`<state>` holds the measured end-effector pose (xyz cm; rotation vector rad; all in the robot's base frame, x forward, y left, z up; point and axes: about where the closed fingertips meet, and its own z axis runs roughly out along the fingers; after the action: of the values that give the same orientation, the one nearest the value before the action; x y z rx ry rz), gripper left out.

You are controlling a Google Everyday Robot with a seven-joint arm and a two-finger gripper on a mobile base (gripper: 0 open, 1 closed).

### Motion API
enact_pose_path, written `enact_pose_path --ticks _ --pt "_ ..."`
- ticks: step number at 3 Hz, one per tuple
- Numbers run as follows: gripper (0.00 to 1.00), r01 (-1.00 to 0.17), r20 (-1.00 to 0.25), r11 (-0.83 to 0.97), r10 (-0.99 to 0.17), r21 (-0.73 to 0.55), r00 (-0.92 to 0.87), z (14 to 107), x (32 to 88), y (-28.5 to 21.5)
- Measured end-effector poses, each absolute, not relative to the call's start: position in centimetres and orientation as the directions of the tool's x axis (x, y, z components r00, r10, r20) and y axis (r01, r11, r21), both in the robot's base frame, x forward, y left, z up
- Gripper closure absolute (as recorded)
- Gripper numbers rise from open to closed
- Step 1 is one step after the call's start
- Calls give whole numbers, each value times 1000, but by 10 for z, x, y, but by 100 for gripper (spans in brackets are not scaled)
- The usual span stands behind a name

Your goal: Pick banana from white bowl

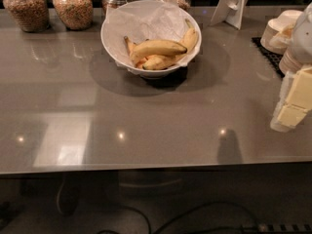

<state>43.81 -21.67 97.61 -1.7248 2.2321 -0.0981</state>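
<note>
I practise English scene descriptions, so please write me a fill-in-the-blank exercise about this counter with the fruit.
1. The banana lies in the ___ bowl.
2. The tool is at the ___ edge of the view, apart from the bowl.
3. Behind the bowl stand ___ jars.

Missing words: white; right; four.

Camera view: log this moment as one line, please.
stage: pre-grasp | gripper: right edge, above counter, apart from white bowl | banana: in white bowl, atop smaller bananas, untouched
</note>
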Motion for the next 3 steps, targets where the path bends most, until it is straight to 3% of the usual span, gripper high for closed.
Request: enact_pose_path --ticks 2,3 --pt "0 -927 -240 265 -949 -265 -202 978 445 -209" --pt "0 -915 -348 276 -923 -296 -165 980 470 -190"
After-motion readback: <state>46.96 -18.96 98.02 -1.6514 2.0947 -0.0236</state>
